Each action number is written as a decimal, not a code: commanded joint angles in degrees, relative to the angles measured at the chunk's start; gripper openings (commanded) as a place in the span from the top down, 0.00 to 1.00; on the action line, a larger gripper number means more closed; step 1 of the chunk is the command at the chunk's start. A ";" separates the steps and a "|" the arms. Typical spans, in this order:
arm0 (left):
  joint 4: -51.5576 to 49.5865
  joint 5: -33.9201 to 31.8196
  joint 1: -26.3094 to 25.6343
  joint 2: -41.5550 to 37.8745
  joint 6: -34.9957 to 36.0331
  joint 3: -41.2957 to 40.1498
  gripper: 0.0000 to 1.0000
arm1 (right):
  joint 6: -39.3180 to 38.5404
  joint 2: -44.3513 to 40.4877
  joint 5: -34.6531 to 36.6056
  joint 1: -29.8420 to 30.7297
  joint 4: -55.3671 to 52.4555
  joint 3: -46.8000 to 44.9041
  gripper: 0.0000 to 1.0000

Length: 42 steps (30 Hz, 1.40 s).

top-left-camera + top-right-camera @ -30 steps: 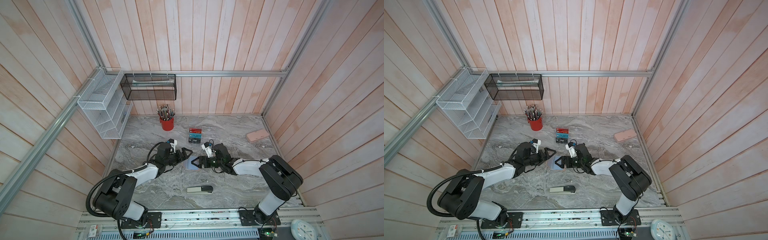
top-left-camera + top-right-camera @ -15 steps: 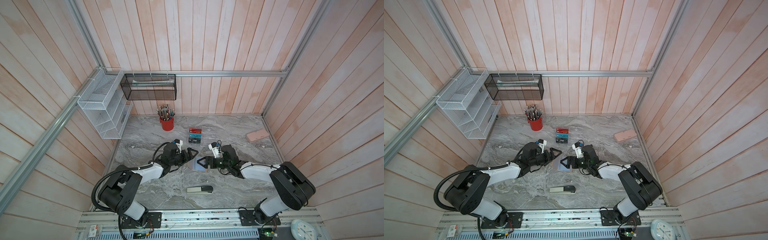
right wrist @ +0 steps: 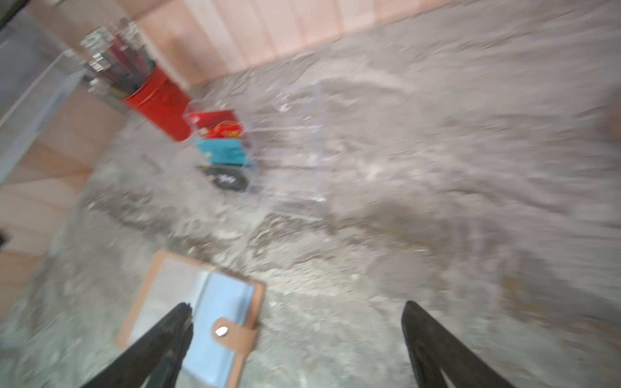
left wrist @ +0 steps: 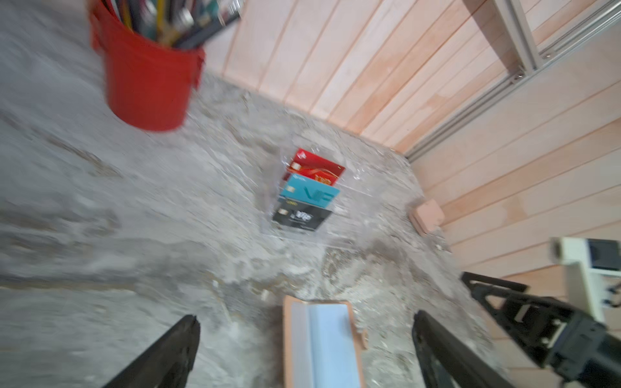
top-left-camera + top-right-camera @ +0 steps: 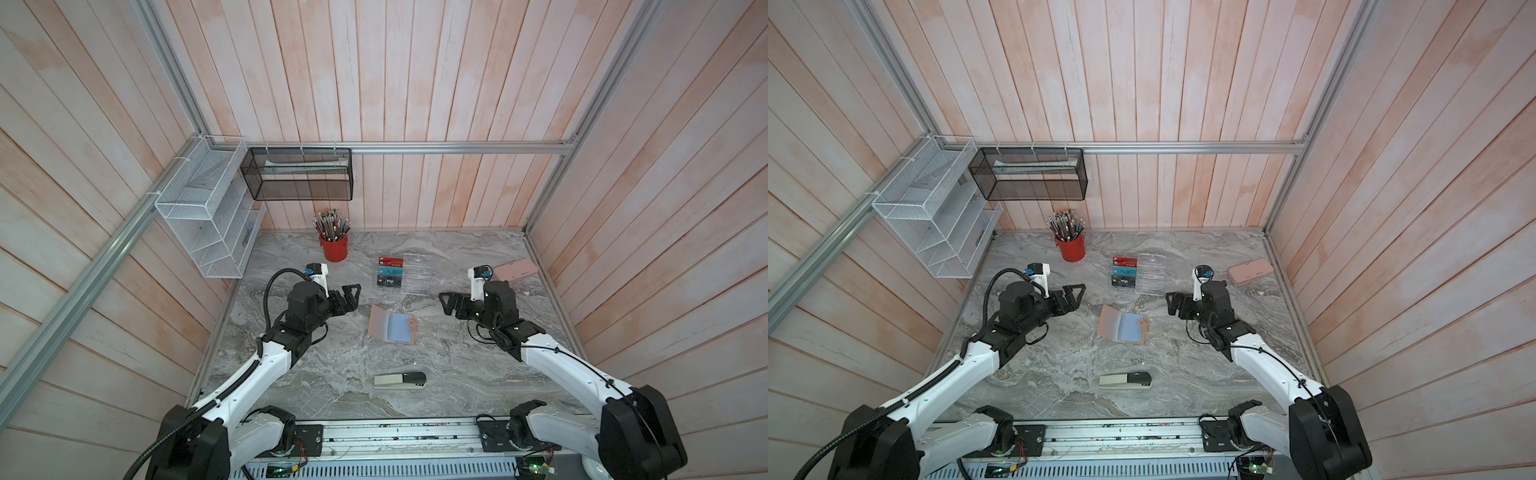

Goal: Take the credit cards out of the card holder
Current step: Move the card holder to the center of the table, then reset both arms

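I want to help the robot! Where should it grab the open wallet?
Probably the snap tab of the card holder, coming in low from the side of the right gripper. The holder lies flat and open, so the tab is the only thin bit sticking out past its edge.

Lettering "VIP" is read on the teal card (image 4: pixel 311 194) and on the black card (image 4: pixel 300 216). On the red card (image 5: pixel 391 262), "VIP" is shown faintly in gold in a top view. No other text is legible.
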 commanded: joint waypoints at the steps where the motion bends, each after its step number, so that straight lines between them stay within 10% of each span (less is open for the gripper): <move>1: 0.98 -17.86 2.20 -3.45 14.00 -3.57 0.00 | -0.96 -0.26 17.51 -6.35 -2.45 -0.31 0.02; 12: 40.47 -26.31 14.34 13.37 22.12 -16.64 0.00 | -15.87 14.19 36.97 -11.31 35.32 -9.28 0.02; 25: 71.85 -9.97 21.48 29.36 22.15 -24.75 0.00 | -18.84 18.80 15.85 -18.92 68.52 -25.19 0.02; 28: 65.38 -9.38 21.48 27.92 22.15 -22.54 0.00 | -17.69 24.33 14.03 -20.72 83.36 -28.93 0.02; 32: 61.09 -8.10 21.40 27.63 23.69 -20.59 0.00 | -18.19 20.67 12.33 -20.47 65.69 -22.68 0.02; 42: 60.86 -10.85 19.73 27.83 24.71 -20.18 0.00 | -19.04 21.67 14.38 -19.31 67.35 -22.60 0.02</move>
